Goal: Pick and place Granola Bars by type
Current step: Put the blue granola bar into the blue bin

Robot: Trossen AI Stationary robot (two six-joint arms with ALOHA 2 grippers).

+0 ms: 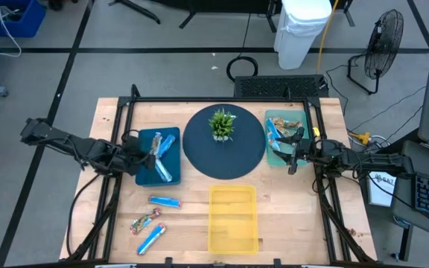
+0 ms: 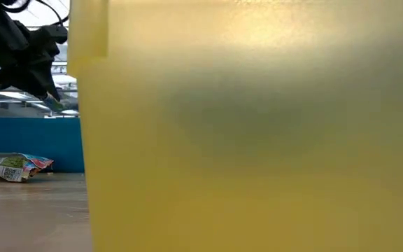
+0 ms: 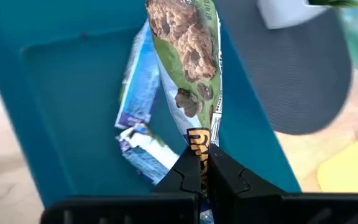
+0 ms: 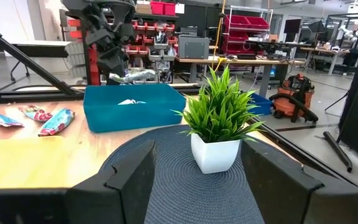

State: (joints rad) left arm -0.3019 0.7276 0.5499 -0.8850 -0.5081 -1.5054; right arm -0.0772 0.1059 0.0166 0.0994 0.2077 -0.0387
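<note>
Left gripper (image 1: 149, 154): over the blue tray (image 1: 141, 176), at 9 o'clock from the round dark mat (image 1: 233, 160); fingers pressed together on one end of a wrapped granola bar (image 3: 188, 59) (green-and-brown wrapper showing cookie pieces), which hangs from the pinch with its long axis running straight away from the fingertips, above blue-wrapped bars (image 3: 138, 93) already lying in that tray. Judgement: the coming move turns on the tray floor lying directly beneath the held bar, so a release here would drop it among blue wrappers, though its wrapper is of the other kind. Right gripper (image 1: 295, 158): at the near edge of the teal tray (image 1: 272, 156) at 3 o'clock from the mat, fingers spread and empty, facing the small green plant (image 4: 219, 118). Loose bars on the table: one blue (image 1: 164, 201), one mixed-colour (image 1: 145, 221), one blue (image 1: 151, 238), all at 7 o'clock from the mat, nearer the left arm. Yellow bin (image 1: 233, 219) at 6 o'clock, nothing visible inside
</note>
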